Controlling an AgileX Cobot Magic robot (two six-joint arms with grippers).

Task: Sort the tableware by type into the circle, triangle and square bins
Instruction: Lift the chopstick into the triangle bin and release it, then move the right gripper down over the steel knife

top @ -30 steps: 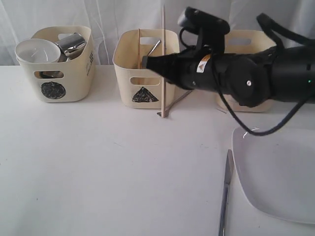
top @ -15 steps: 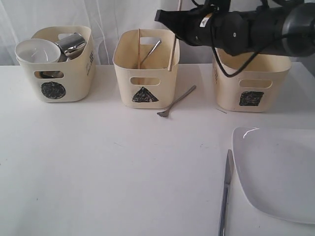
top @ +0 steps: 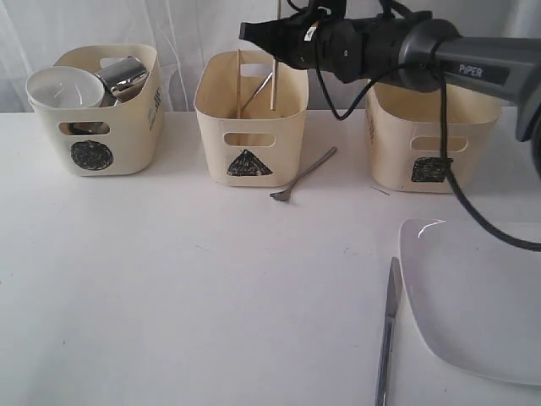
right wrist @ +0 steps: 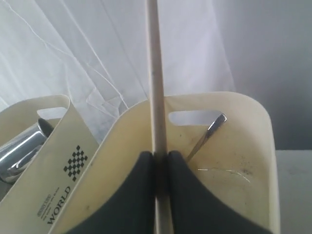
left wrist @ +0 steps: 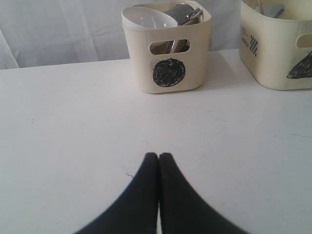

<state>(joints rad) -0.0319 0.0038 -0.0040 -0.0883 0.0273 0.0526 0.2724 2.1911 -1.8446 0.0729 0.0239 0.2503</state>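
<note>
My right gripper (top: 262,35) hangs above the triangle bin (top: 211,114), shut on a wooden chopstick (top: 274,85) that stands upright with its lower end inside the bin. The right wrist view shows the chopstick (right wrist: 156,73) pinched between the fingers of this gripper (right wrist: 161,155). A second chopstick (top: 239,80) and a steel handle (top: 260,87) lean inside the same bin. A slim steel utensil (top: 303,175) lies beside the bin; a knife (top: 387,330) and the white plate (top: 478,296) lie at the front right. My left gripper (left wrist: 159,156) is shut and empty over bare table.
The circle bin (top: 127,139) at the left holds a white bowl (top: 61,87) and a steel mug (top: 125,74). Under my right arm stands the square bin (top: 397,148). A white curtain hangs behind the bins.
My right gripper has carried the chopstick away from the exterior camera, from in front of the triangle bin to above it. The chopstick's lower end now hangs inside the bin.
</note>
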